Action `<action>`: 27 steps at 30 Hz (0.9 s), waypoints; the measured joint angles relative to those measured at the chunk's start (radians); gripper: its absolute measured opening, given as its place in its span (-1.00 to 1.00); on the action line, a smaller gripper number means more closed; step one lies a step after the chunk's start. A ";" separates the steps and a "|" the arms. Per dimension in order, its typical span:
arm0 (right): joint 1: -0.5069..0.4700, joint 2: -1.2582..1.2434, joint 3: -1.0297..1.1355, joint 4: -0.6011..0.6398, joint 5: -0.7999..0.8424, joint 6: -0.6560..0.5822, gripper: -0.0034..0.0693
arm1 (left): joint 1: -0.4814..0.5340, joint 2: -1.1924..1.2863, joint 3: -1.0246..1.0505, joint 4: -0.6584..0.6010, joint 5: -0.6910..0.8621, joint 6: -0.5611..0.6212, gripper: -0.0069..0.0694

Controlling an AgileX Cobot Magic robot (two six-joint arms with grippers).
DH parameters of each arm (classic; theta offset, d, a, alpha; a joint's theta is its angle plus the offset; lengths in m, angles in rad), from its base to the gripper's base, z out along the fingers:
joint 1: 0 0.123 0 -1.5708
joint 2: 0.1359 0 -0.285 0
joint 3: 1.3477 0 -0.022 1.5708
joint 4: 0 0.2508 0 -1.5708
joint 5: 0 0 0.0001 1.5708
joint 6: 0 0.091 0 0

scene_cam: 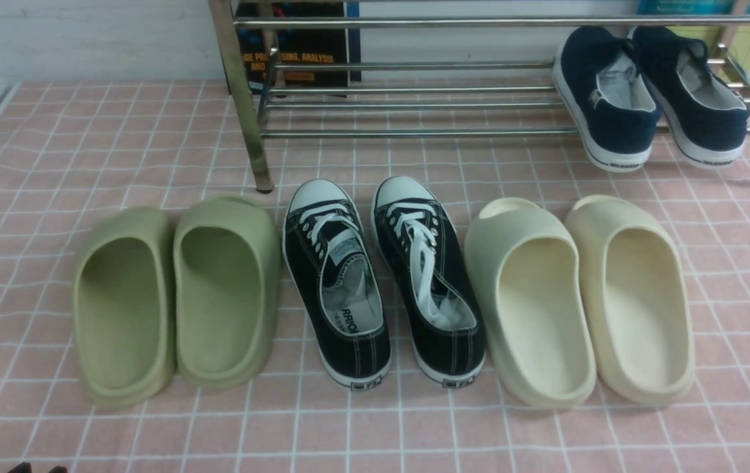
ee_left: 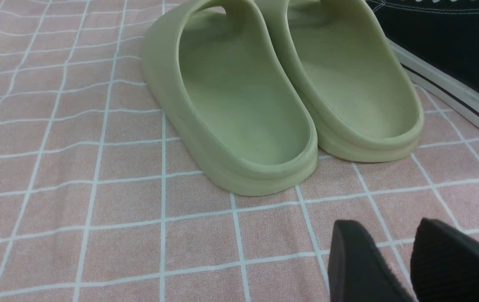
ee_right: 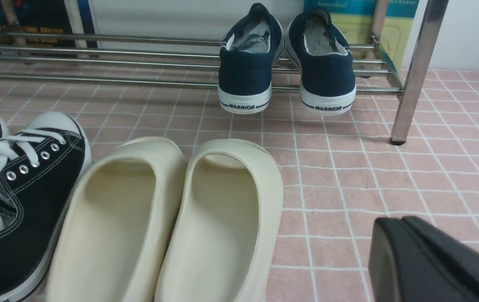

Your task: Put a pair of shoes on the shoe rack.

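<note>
Apparently finished: the left jaws hang parted and empty by the green slippers (ee_left: 239, 96), well apart from the navy shoes (scene_cam: 618, 128) at the rack's (scene_cam: 414, 131) right end (heels overhang the front rod, so a bump could tip them off). The right jaws are nearer the shoes; they are shut.
</note>
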 joint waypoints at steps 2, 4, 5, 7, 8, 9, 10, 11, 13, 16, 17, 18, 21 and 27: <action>0.000 -0.023 0.105 0.025 -0.109 0.000 -0.94 | 0.000 0.000 0.000 0.000 0.000 0.000 -0.20; 0.000 -0.028 0.157 0.035 -0.198 0.000 -0.94 | 0.000 0.000 0.000 0.000 0.000 0.000 -0.20; 0.000 -0.028 0.175 0.037 -0.219 0.000 -0.94 | 0.000 0.000 0.000 0.000 0.000 0.000 -0.20; 0.000 -0.029 0.237 0.053 -0.357 0.000 -0.93 | 0.000 0.000 0.000 0.000 0.000 0.000 -0.20; 0.000 -0.029 0.243 0.054 -0.363 0.000 -0.93 | 0.000 0.000 0.000 0.000 0.000 0.000 -0.20; 0.000 -0.029 0.253 0.057 -0.381 0.000 -0.93 | 0.000 0.000 0.000 0.000 0.000 0.000 -0.20; 0.000 -0.029 0.266 0.057 -0.400 0.000 -0.93 | 0.000 0.000 0.000 0.000 0.000 0.000 -0.20; 0.000 -0.029 0.274 0.059 -0.408 0.000 -0.93 | 0.000 0.000 0.000 0.000 0.000 0.000 -0.20; 0.000 -0.029 0.280 0.061 -0.407 0.000 -0.92 | 0.000 0.000 0.000 0.000 0.000 0.000 -0.20; 0.000 -0.029 0.280 0.062 -0.400 0.000 -0.92 | 0.000 0.000 0.000 0.000 0.000 0.000 -0.20; 0.000 -0.029 0.280 0.063 -0.390 0.000 -0.92 | 0.000 0.000 0.000 0.000 0.000 0.000 -0.20; 0.000 -0.029 0.280 0.063 -0.382 0.000 -0.92 | 0.000 0.000 0.000 0.000 0.000 0.000 -0.20; 0.000 -0.075 0.280 0.062 -0.322 0.000 -0.91 | 0.000 0.000 0.000 0.000 0.000 0.000 -0.20; -0.001 -0.198 0.280 -0.060 -0.062 0.000 -0.91 | 0.000 -0.001 0.000 0.001 0.000 0.000 -0.20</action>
